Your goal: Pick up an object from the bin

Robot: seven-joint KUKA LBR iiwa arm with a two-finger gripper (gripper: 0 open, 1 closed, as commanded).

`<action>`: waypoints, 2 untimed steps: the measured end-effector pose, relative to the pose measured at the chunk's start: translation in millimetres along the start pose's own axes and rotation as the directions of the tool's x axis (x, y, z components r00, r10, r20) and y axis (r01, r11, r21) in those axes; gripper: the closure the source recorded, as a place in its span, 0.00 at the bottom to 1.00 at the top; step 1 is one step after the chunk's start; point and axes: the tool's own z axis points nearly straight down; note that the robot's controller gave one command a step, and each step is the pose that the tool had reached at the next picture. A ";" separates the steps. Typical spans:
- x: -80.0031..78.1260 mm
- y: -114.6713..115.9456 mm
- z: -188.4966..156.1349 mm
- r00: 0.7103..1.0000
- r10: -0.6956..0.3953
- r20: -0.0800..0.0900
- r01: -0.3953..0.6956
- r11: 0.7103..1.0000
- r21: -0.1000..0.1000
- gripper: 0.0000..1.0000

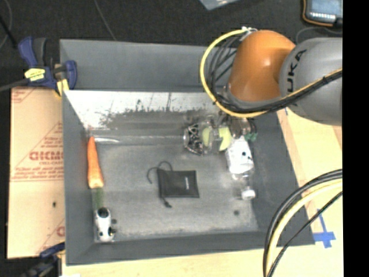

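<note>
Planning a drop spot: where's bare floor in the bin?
Bare: between carrot and pouch; also the front strip below the pouch. Crowded: back right, where gripper and bottle sit close.

Surfaces: bin (128,150) grey metal, matt; back wall scuffed
Contents: pouch (179,184) black, matt, probably cloth; orange stick (94,163) smooth plastic; bottle (239,157) clear glossy plastic; wrist cover (256,65) glossy orange

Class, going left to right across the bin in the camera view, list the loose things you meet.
Orange carrot-like toy → black pouch with a cord → clear plastic bottle. The small white thing in front of the toy overlaps it sideways, so it is left out.
</note>
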 end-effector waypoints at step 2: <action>2.2 -8.5 -122.1 0.999 0.039 0.014 -0.039 0.999 0.004 1.00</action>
